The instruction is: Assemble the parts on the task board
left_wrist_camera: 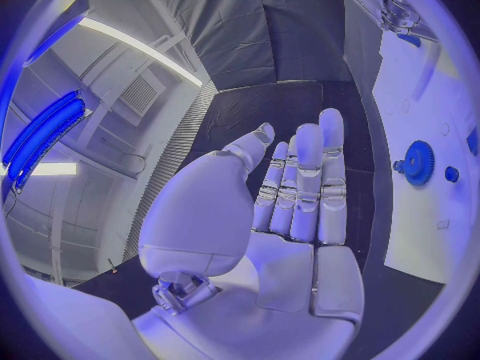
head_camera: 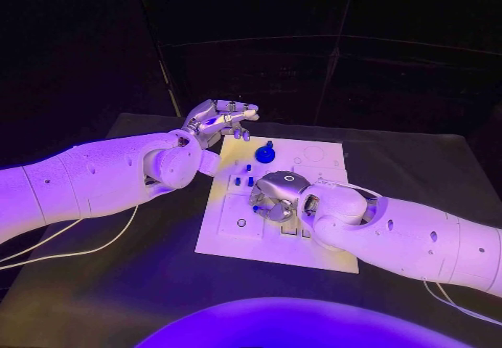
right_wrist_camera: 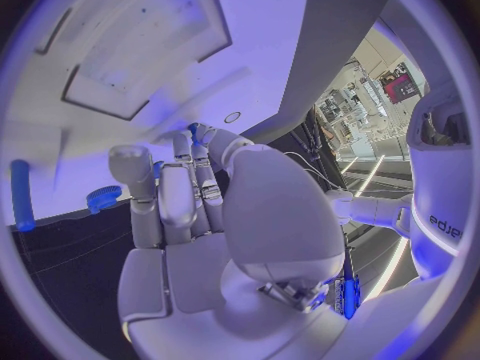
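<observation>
- Task board [head_camera: 314, 250]: my right hand [head_camera: 275, 197] hovers over it, grasp unclear; a blind descent could knock the blue pegs [head_camera: 244, 179].
- Left hand [head_camera: 222, 117]: partly open, holding nothing, clear of the gear [head_camera: 265, 154].

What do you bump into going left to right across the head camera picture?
Left hand → blue gear → right hand; all over or beside the white task board.

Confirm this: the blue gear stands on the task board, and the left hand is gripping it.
Not quite. The blue gear does stand on the task board, but the left hand is not gripping it: the left wrist view shows its fingers partly bent and holding nothing, with the gear apart from them.
</observation>
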`<state>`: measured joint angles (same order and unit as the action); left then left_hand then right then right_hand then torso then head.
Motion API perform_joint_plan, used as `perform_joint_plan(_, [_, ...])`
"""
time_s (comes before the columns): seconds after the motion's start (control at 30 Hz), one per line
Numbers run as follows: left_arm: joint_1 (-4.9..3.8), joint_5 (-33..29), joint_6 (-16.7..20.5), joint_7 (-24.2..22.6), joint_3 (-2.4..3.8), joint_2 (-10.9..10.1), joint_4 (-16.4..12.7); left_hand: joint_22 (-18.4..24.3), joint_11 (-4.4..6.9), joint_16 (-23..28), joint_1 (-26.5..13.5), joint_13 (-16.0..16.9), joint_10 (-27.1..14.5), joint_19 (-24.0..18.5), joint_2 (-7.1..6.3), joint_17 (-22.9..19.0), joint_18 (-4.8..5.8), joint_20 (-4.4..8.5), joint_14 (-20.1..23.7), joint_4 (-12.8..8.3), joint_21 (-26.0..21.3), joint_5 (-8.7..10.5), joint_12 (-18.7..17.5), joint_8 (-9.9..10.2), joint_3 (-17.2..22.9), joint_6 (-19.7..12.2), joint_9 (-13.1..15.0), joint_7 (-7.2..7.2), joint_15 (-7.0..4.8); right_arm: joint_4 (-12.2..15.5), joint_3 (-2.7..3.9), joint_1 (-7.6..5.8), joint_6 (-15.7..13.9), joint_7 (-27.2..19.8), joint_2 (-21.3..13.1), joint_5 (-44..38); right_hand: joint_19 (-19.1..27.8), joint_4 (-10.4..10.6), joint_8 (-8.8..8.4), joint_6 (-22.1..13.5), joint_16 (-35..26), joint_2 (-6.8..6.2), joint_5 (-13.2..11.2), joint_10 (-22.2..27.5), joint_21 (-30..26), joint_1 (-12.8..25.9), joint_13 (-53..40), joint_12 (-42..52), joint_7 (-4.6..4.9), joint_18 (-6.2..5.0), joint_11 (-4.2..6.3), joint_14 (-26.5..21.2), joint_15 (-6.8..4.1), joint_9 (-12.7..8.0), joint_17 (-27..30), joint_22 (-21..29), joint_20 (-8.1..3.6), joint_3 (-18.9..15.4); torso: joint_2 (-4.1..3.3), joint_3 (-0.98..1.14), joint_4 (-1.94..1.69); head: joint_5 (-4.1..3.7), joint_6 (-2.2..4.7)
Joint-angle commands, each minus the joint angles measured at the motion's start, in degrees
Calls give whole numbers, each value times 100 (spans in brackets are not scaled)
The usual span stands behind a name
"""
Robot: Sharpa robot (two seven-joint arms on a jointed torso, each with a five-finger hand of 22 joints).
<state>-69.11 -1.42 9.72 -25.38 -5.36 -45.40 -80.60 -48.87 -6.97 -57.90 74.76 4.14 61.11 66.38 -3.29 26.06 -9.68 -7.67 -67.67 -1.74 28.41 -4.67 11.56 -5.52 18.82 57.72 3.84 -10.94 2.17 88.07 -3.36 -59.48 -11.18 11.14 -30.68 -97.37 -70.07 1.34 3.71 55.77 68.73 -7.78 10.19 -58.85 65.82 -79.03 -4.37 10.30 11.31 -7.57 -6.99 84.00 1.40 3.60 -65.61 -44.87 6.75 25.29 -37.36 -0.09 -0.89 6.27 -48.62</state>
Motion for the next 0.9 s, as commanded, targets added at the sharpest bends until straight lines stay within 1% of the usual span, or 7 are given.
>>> perform_joint_plan(0.03, [-9, -17, -77, -1, 5, 0, -8, 9, 4, 17, 36, 5, -28, -38, 24, -7, -73, -8, 41, -21, -31, -7, 20, -1, -13, -25, 0, -1, -12, -11, 1, -7, -97, 39, -2, 63, 138, -10, -20, -318, -202, -48, 15, 297, -203, 34, 54, -85, 40, -113, -72, -10, 65, 2, 239, 303, 78, -100, -2, -1, -2, 5, 3])
perform_joint_plan(0.2, [-9, -17, -86, 4, 5, 2, -2, 12, 3, 18, 38, 4, -35, -38, 23, -9, -73, -9, 43, -23, -33, -6, 21, 0, -15, -30, 0, -3, -11, 27, 1, -7, -287, 32, -43, 105, 165, -19, -4, -432, -258, -50, 11, 460, -298, 26, 56, -61, 0, -140, -61, -51, 65, 16, 344, 427, 95, -214, -1, 1, -3, 4, 8])
perform_joint_plan(0.33, [-9, -17, -95, 11, 5, 2, 7, 12, 3, 18, 38, 4, -35, -38, 23, -9, -73, -9, 43, -23, -33, -6, 21, 0, -15, -30, 0, -3, -11, 196, 1, -6, -535, 7, -176, 201, 105, -14, 53, -336, -209, -9, 72, 470, -287, 17, 41, 36, -9, -130, -49, -23, 53, 42, 346, 391, 87, -288, -2, 10, 0, 7, 8])
perform_joint_plan(0.47, [-9, -17, -101, 57, 5, -7, 23, 14, 2, 18, 40, 4, -40, -39, 26, -10, -73, -10, 45, -24, -36, -7, 24, 0, -15, -33, -1, -4, -10, 476, 5, -7, -802, 7, -434, 294, 16, -6, 99, -229, -134, 20, 142, 428, -242, 9, 31, 149, -23, -112, -35, 32, 32, 57, 330, 315, 72, -337, 10, 5, 15, -13, 28])
perform_joint_plan(0.6, [-9, -16, -118, 91, 4, -22, 38, 15, 2, 18, 42, 4, -42, -39, 29, -10, -73, -10, 46, -24, -37, -8, 25, 0, -14, -34, -1, -4, -10, 912, 35, -28, -1014, 56, -890, 446, -149, 18, 166, -62, 27, 39, 181, 294, -101, 16, 22, 283, -35, -73, -3, 119, 9, 74, 213, 91, 45, -364, 8, 6, 21, -47, 56])
perform_joint_plan(0.73, [-8, -16, -123, 97, 2, -28, 52, 15, 2, 18, 42, 4, -42, -39, 29, -10, -73, -10, 46, -24, -37, -8, 25, 0, -14, -34, -1, -4, -10, 1130, 140, -198, -930, 129, -1305, 974, -207, 18, 161, -30, 81, 10, 58, 219, -63, 8, 29, 346, -73, -60, 31, 141, -16, 63, 192, 28, 23, -393, 2, 7, 17, -127, 111])
perform_joint_plan(0.9, [-7, -16, -140, 94, -12, -24, 59, 15, 2, 18, 42, 4, -42, -39, 29, -10, -73, -10, 46, -24, -37, -8, 25, 0, -14, -34, -1, -4, -10, 1093, 182, -502, -522, 264, -1634, 1181, -187, 29, 59, -180, 73, -68, -63, 284, -108, 43, 52, 343, -151, -67, 74, 126, -45, 25, 238, 89, 7, -497, 8, 3, 20, -194, 163])
